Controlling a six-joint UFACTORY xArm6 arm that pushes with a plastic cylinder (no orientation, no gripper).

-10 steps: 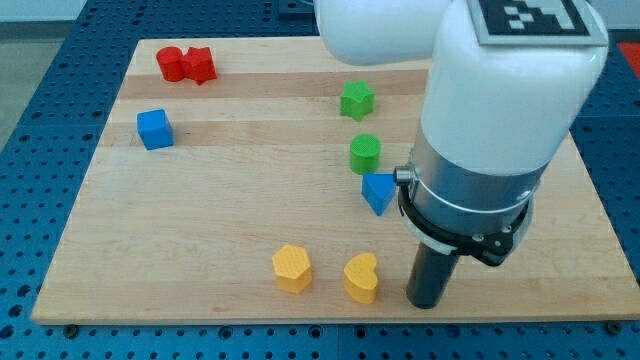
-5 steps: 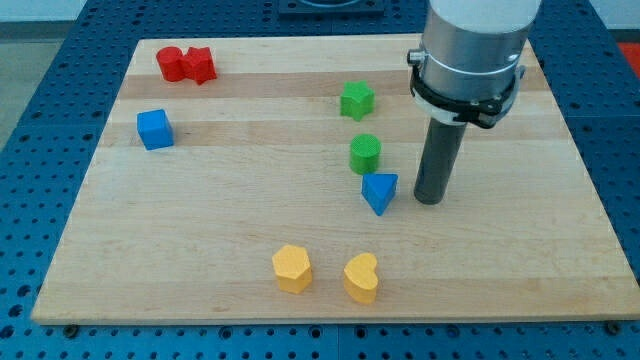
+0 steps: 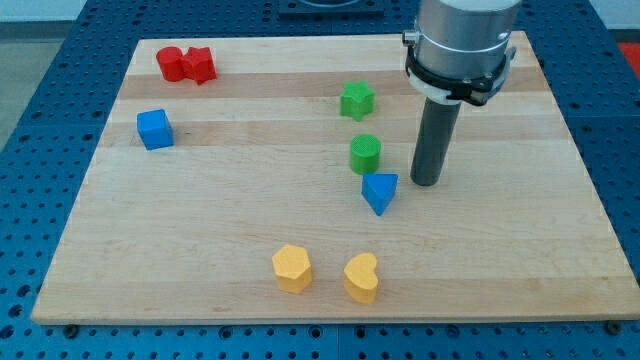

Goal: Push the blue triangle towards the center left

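Note:
The blue triangle lies right of the board's middle, just below a green cylinder. My tip rests on the board just to the right of the blue triangle, a small gap apart from it. The rod stands upright under the grey and white arm at the view's top.
A green star block sits above the cylinder. A blue cube is at the left. Two red blocks touch at the top left. A yellow hexagon and a yellow heart lie near the bottom edge.
My tip has moved from near the bottom edge up the board to beside the blue triangle, then a little further up. No block has moved.

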